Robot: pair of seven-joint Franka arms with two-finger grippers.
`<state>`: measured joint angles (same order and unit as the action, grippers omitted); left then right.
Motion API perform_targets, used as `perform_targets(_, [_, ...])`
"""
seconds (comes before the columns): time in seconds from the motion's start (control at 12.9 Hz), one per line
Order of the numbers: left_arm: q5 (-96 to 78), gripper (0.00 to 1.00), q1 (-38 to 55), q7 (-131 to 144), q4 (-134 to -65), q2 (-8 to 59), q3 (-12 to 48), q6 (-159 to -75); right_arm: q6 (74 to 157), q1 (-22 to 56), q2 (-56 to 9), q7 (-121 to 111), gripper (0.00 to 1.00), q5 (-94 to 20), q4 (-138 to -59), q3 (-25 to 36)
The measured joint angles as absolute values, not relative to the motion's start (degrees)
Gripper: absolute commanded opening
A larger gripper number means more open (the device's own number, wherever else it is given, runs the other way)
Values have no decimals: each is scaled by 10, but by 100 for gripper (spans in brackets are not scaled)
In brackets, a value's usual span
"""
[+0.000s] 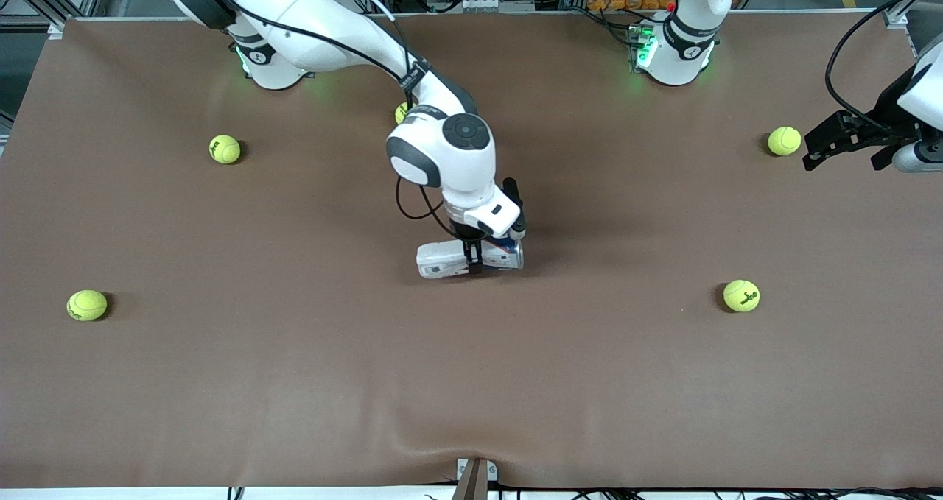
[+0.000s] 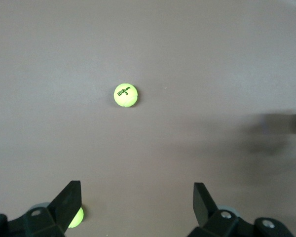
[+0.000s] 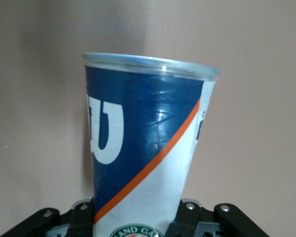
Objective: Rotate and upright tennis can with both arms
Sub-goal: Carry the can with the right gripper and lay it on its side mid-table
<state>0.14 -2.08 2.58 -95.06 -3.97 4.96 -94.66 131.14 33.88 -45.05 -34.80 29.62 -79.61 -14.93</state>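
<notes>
The tennis can [image 1: 442, 259] is held on its side in the air over the middle of the brown table, its silvery rim pointing toward the left arm's end. My right gripper [image 1: 472, 260] holds it from above, shut on its middle. In the right wrist view the can [image 3: 143, 133] shows its navy label, white "W" and orange stripe, and sits between the black fingers [image 3: 82, 213] of my right gripper [image 3: 135, 217]. My left gripper [image 1: 840, 143] is open and empty, up over the table's left-arm end; it also shows in the left wrist view [image 2: 136, 190].
Several yellow-green tennis balls lie about: one [image 1: 784, 141] beside the left gripper, one [image 1: 741, 295] nearer the camera, two [image 1: 225, 149] [image 1: 87, 305] toward the right arm's end, one [image 1: 401, 112] half hidden by the right arm. The left wrist view shows two balls [image 2: 126, 95] [image 2: 75, 218].
</notes>
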Motion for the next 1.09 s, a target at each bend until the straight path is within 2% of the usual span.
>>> perform_targets(0.16, [1, 100, -21, 26, -951, -39, 50, -946, 1327, 339, -463, -326, 57, 310, -800, -146])
perform_targets(0.23, [1, 100, -21, 26, -951, -38, 50, -945, 1334, 339, -467, -322, 76, 311, -802, -145])
perform_targets(0.31, [1, 100, -21, 26, -951, -36, 50, -945, 1338, 339, -470, -320, 100, 314, -802, -145])
perform_targets(1.09, [1, 100, -20, 21, -948, -33, 55, -934, 1340, 336, -471, -301, 100, 315, -801, -142])
